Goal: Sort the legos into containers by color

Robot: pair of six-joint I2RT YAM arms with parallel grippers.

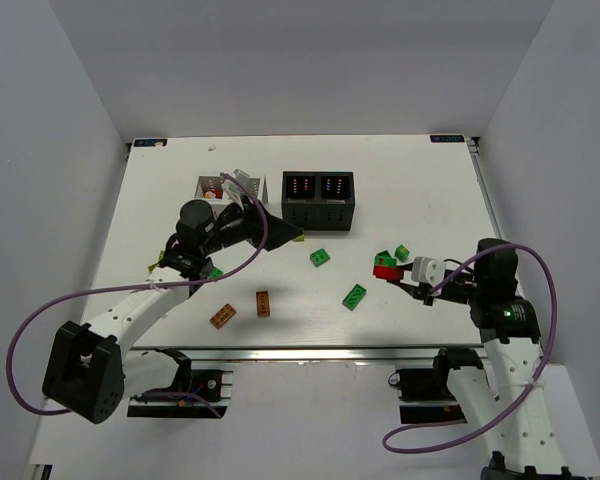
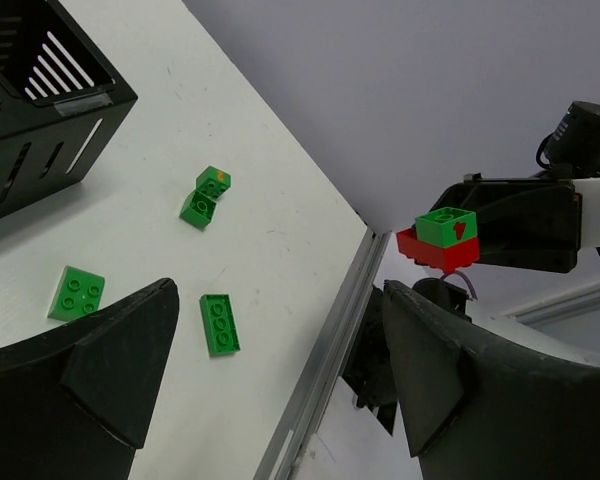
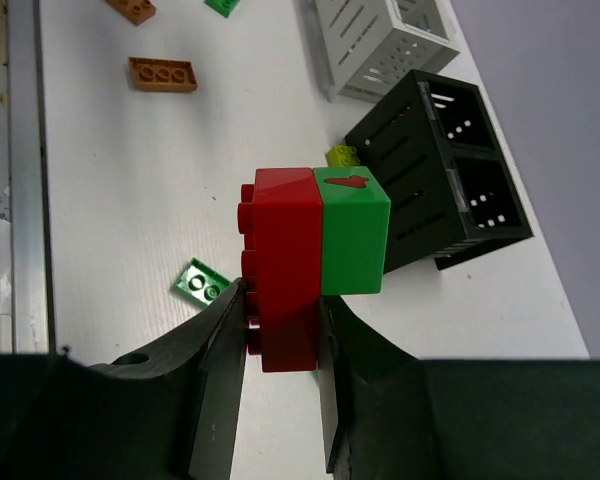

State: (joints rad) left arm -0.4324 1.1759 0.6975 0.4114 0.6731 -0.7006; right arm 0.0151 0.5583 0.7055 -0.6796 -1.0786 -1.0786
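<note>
My right gripper (image 3: 280, 320) pinches a stack of two: a red brick (image 3: 285, 250) with a green cube (image 3: 352, 230) on it. Beyond them stand a black container (image 3: 400, 210) and a white container (image 3: 360, 50). My left gripper (image 2: 280, 330) gapes empty.

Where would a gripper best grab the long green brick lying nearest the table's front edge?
Pinch the green brick across its two long sides, coming straight down. It lies flat, studs down, with bare table around it, and its narrow width is likely easiest to span.
</note>
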